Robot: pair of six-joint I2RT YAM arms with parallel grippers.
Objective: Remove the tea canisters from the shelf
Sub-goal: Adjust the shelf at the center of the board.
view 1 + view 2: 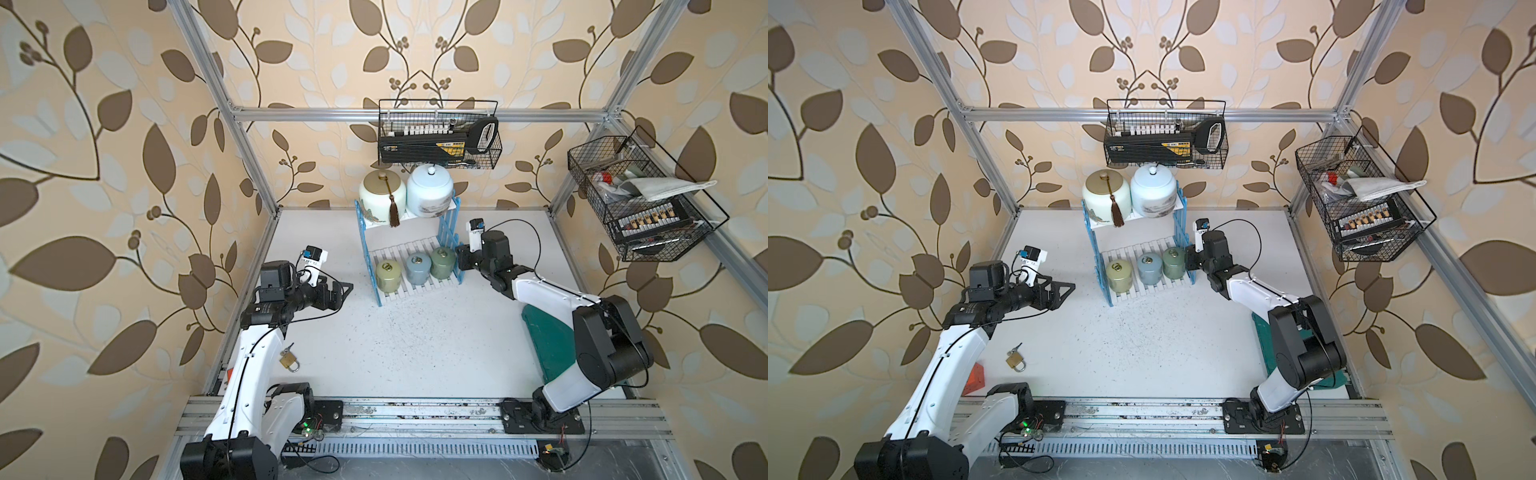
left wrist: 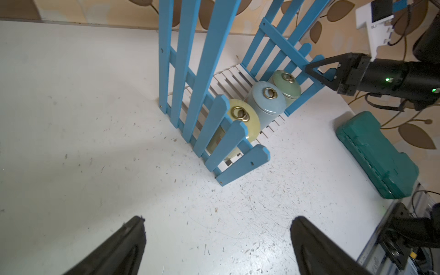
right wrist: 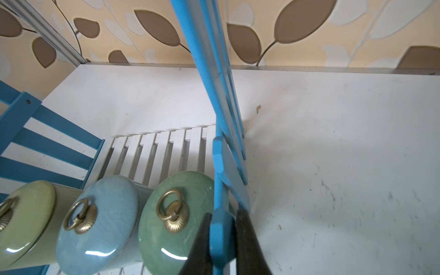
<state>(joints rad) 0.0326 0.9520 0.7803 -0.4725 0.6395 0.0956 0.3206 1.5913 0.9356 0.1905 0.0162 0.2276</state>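
So: right end effector [image 3: 223,220] clamped on shelf [image 3: 217,154], turning it; left end effector [image 2: 217,221] wide open at shelf's 9 o'clock. Keep turning shelf square; from 9, bring left end effector in to its side.

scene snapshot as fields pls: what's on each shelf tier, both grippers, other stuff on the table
upper tier: cream canister and pale-blue canister, side by side on the shelf
lower tier: yellow-green canister, grey-blue canister, sage green canister, in a row
left gripper: open, empty, above the table, apart from the shelf
right gripper: shut on a blue side slat of the shelf, beside the sage green canister
canisters off the shelf: none
other items: padlock, green case
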